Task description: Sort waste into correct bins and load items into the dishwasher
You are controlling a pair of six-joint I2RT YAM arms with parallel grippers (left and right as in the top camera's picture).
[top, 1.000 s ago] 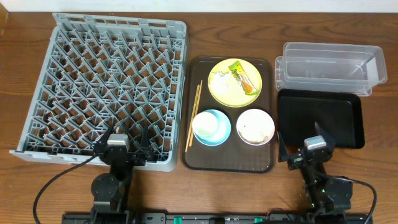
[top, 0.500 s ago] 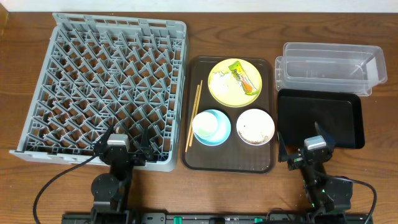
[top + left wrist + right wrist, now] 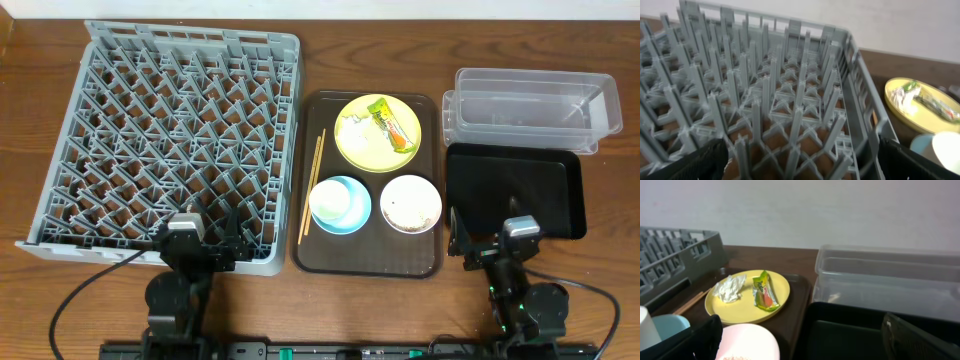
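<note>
The grey dish rack [image 3: 170,140] fills the left of the table. On the brown serving tray [image 3: 365,262] a yellow plate [image 3: 365,150] holds the green-and-yellow wrapper [image 3: 393,122] and the white tissue [image 3: 354,125]. A light blue bowl [image 3: 352,215] holds the cream cup [image 3: 334,197]. A white bowl [image 3: 411,203] holds rice scraps. Chopsticks [image 3: 312,185] lie along the tray's left side. The clear tub [image 3: 530,110] and the black tray [image 3: 515,190] are at the right. My left gripper [image 3: 197,240] is open and empty at the rack's front edge [image 3: 790,100]. My right gripper [image 3: 490,238] is open and empty over the black tray's front edge [image 3: 850,330].
In the right wrist view the wrapper [image 3: 764,292] and tissue [image 3: 729,287] lie on the plate [image 3: 740,310], with the white bowl [image 3: 747,342] nearest and the tub [image 3: 890,280] behind. Bare wood table [image 3: 600,290] lies along the front.
Both wrists have shifted slightly: the left a little toward the table's front, the right a little to the right. Nothing on the table has moved.
</note>
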